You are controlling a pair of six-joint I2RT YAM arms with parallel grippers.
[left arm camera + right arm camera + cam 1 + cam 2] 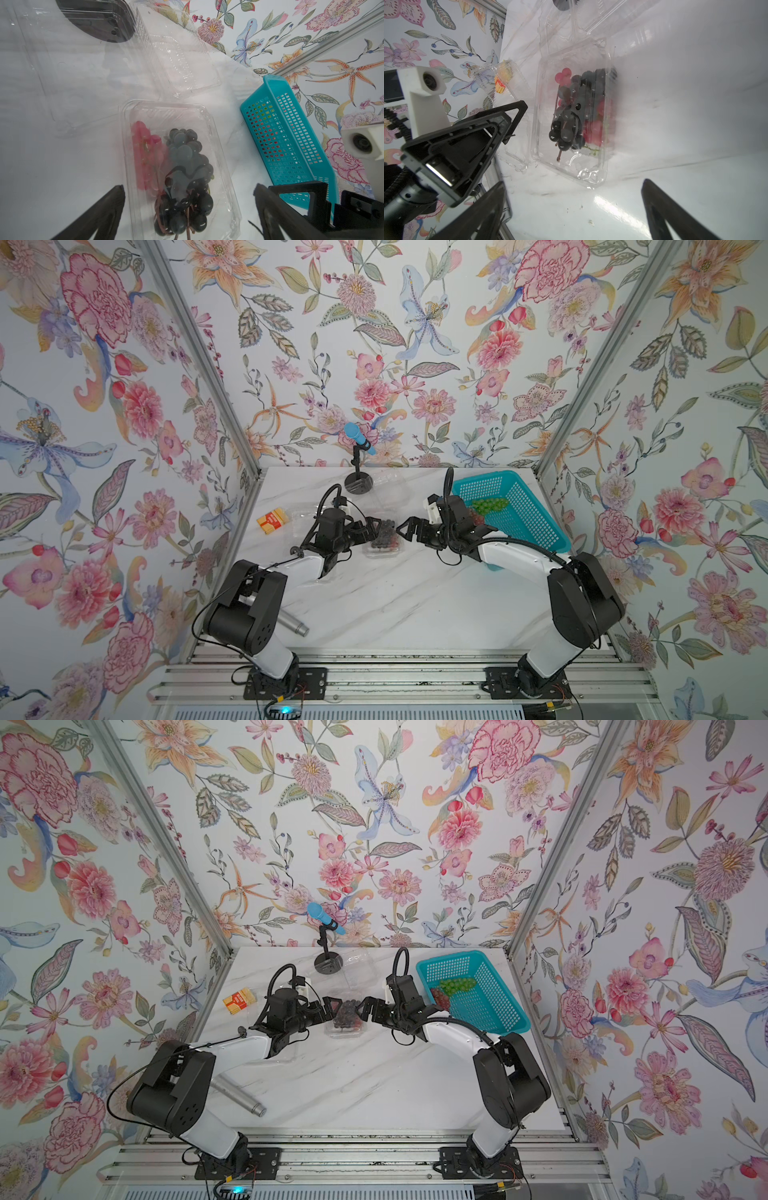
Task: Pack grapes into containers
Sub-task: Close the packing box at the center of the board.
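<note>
Status, near to far. Lower left of the frame, by the left arm's base, a metal cylinder (293, 624) lies on the bench (395, 605). It's no part of the job.

Centre of the frame: your left gripper (371, 531) and right gripper (401, 533) both have their jaws spread wide with nothing in them. They sit one on each side of the filled clamshell (382, 538), close to it, but I see no contact. The left wrist view shows the dark bunch (185, 176) and a red-pink bunch (145, 155) side by side in that box. Both are hazed by plastic, so the lid looks to be down. Can't tell if it's latched.

Left of centre, the second clamshell (492, 76) is mostly hidden under the left arm in both top views. It looks empty.

Right of centre, the teal basket (536, 510) holds the green bunch (490, 506) and a red bunch (476, 516). Neither is packed yet.

Farthest back, upper centre, the third clamshell (390, 483) sits just beside the microphone stand (357, 483). It looks empty, and I can't read its lid.

My read is one container of three loaded and two left to fill. You have two bunches to lift out of the basket, and the lids need confirming shut.
</note>
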